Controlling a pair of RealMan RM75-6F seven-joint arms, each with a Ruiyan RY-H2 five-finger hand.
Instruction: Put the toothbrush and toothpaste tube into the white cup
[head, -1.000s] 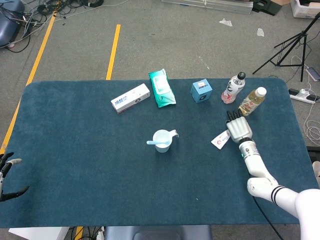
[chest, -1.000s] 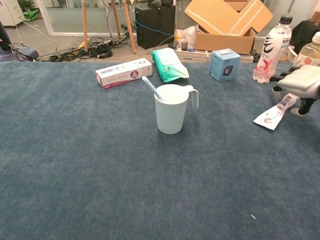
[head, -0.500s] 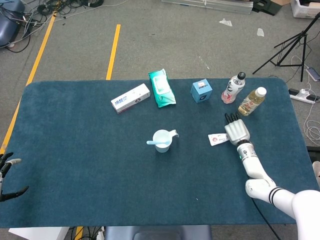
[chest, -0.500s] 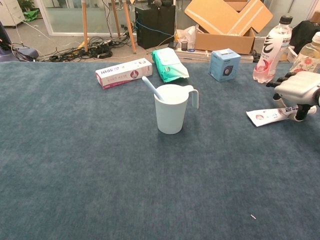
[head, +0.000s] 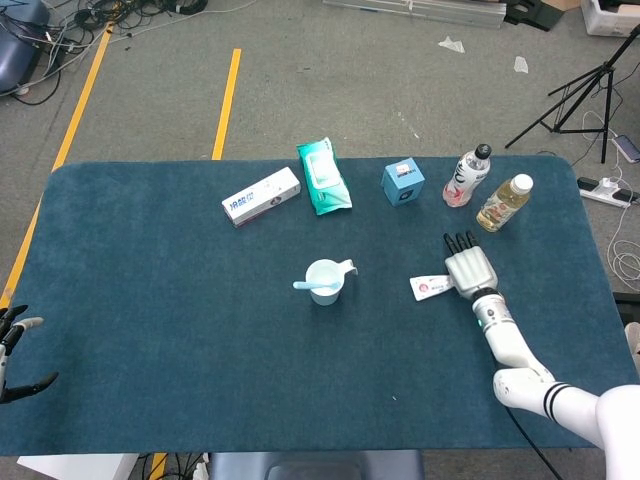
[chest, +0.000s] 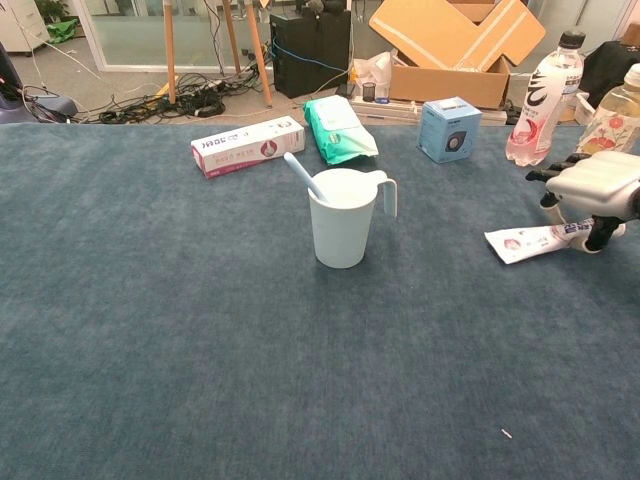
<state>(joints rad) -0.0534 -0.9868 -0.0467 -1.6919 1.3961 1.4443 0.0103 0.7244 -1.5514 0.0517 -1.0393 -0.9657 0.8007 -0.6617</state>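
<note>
The right hand (head: 470, 270) is reaching palm-down over the dark blue table (head: 150, 300) and grasping the toothpaste tube (head: 430, 288) by its cap end; in the chest view the thumb and a finger are closing on that end (chest: 590, 205) while the other fingers are pointing forward toward the bottles. The tube's flat crimped end is sticking out to the hand's left, and the tube seems to be lying on or barely above the cloth; the views do not settle which. The white cup (head: 324, 281) is standing upright near the table's middle, well apart from the tube, with its handle on the side toward the right hand. The toothbrush (chest: 305, 178) is sitting in the cup already, its handle leaning out over the rim on the side away from the handle.

The left hand (head: 14, 345) is showing only at the table's near left edge, its fingers spread and holding nothing.

Along the far side a toothpaste box (head: 261, 196), a green wet-wipe pack (head: 323, 176), a small blue box (head: 403, 182), a white-and-pink drink bottle (head: 468, 175) and a yellow drink bottle (head: 503, 203) are standing or lying in a row.
</note>
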